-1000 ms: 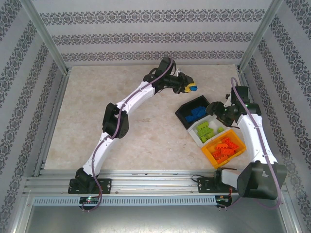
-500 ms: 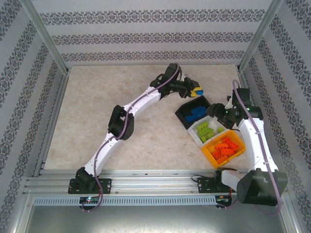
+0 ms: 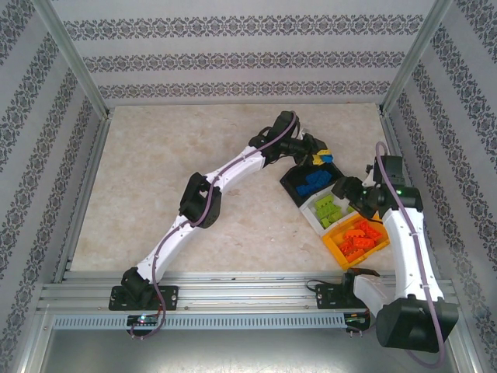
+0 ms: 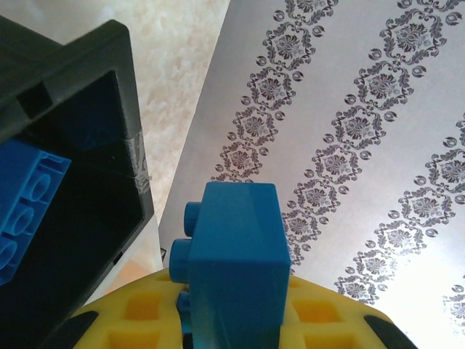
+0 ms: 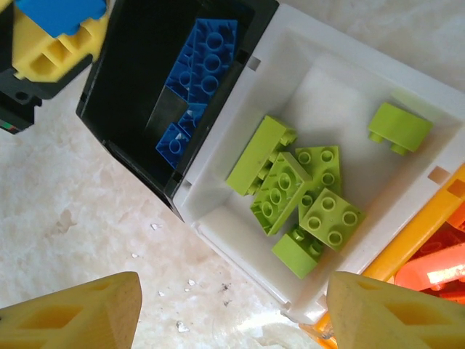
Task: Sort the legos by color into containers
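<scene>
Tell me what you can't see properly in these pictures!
Left wrist view: the black bin runs off the left edge and is dark inside, so its blue bricks cannot be counted.
Right wrist view: the right edge cuts off the orange bin, so its red bricks cannot be counted.
Top view: the right gripper covers a far corner of the white bin.
Left wrist view: the held brick hides the grip of the left gripper.

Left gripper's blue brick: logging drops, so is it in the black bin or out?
Out: the blue brick is clamped in the left gripper at the rim of the black bin, not inside.
</scene>
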Motion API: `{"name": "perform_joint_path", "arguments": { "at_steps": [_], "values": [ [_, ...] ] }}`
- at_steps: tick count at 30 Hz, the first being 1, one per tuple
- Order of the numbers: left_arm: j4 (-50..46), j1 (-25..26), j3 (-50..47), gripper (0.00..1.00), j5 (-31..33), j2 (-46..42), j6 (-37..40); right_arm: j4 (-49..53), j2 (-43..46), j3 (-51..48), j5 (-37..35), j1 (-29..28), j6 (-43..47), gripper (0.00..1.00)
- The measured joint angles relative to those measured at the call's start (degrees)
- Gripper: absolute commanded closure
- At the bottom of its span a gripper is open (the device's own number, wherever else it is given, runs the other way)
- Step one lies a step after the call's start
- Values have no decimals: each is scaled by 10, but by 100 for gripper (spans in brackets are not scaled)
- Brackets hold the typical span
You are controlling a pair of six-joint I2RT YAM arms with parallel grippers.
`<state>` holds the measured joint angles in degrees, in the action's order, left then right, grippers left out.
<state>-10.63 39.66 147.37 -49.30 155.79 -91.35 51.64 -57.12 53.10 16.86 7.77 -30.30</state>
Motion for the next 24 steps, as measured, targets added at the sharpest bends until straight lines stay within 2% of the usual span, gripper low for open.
{"name": "perform_joint_path", "arguments": {
  "at_steps": [18,24],
  "values": [
    [-104,4,1,91,43,0,64,0,57,-30,7,0,-43,31],
    [-129,7,1,87,45,0,81,-3,60,-36,9,0,-53,31]
  ]
}}
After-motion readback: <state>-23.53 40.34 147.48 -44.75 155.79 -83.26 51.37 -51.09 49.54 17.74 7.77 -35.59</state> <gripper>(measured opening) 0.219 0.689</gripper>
